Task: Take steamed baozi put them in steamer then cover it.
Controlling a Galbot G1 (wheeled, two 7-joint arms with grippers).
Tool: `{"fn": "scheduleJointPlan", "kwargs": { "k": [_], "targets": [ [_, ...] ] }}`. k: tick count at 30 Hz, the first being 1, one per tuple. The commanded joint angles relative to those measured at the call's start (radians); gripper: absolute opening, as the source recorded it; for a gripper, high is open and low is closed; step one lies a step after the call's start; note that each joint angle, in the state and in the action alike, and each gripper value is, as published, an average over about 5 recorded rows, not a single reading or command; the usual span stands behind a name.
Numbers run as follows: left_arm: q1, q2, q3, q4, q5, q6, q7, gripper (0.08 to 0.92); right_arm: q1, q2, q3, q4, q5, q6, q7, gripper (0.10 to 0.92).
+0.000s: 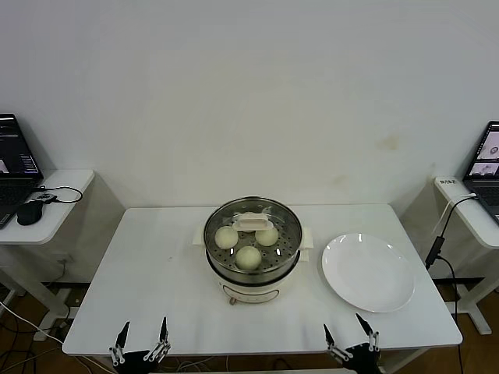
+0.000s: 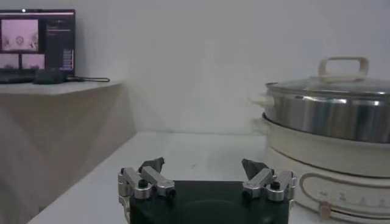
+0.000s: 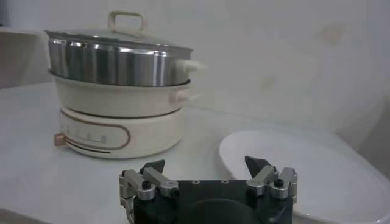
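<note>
The steamer stands at the middle of the white table, a shiny steel pot on a cream base. The glass cover sits on it, handle up. Three baozi show through the glass: one on the left, one on the right, one at the front. My left gripper hovers open at the table's near edge, left of the steamer. My right gripper is open at the near edge, in front of the plate. Both the left gripper and the right gripper are empty.
A bare white plate lies right of the steamer; its rim lies just beyond the right gripper. Side tables with laptops stand at both sides, with a mouse and cables on the left one.
</note>
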Motion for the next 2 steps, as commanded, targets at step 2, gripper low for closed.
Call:
{"fn": "scheduleJointPlan", "kwargs": {
  "k": [2],
  "targets": [
    [0.018, -0.015, -0.005, -0.011, -0.025, 0.042, 0.011, 0.823, -0.01, 0.009, -0.019, 0.007, 0.003, -0.003, 0.021, 0.823]
  ]
}}
